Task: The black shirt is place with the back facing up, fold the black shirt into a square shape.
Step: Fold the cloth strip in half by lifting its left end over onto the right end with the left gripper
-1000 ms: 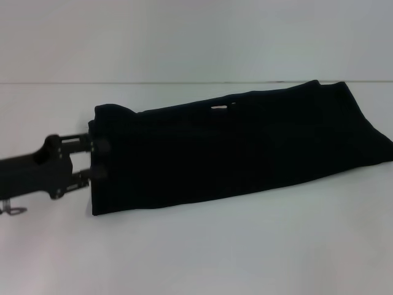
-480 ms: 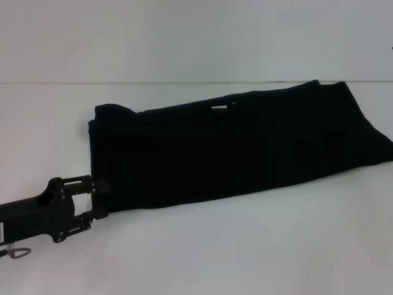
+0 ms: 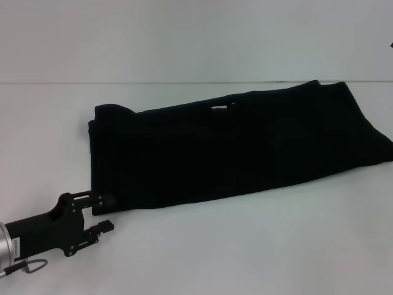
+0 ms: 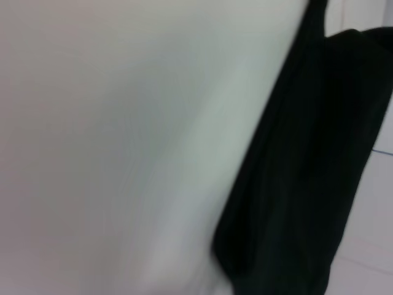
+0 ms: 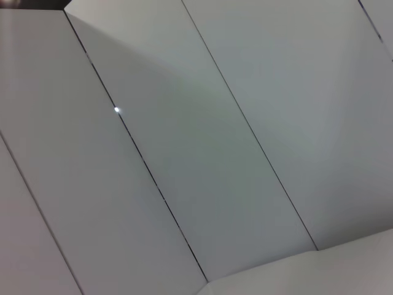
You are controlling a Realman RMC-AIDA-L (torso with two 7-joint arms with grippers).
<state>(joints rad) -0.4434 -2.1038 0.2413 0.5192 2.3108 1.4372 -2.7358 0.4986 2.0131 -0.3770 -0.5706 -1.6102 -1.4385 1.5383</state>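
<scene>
shirt work is partway: the black shirt [image 3: 233, 147] lies as 1 long band, not square; left gripper [image 3: 105, 213], fingers parted and empty, sits at its near-left corner.

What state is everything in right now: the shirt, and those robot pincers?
black shirt: folded into a long band, lying flat on the white table, not yet square.
left pincer: open, empty, at the shirt's near left corner, one finger by the fabric edge.
right pincer: out of sight in every view.
</scene>
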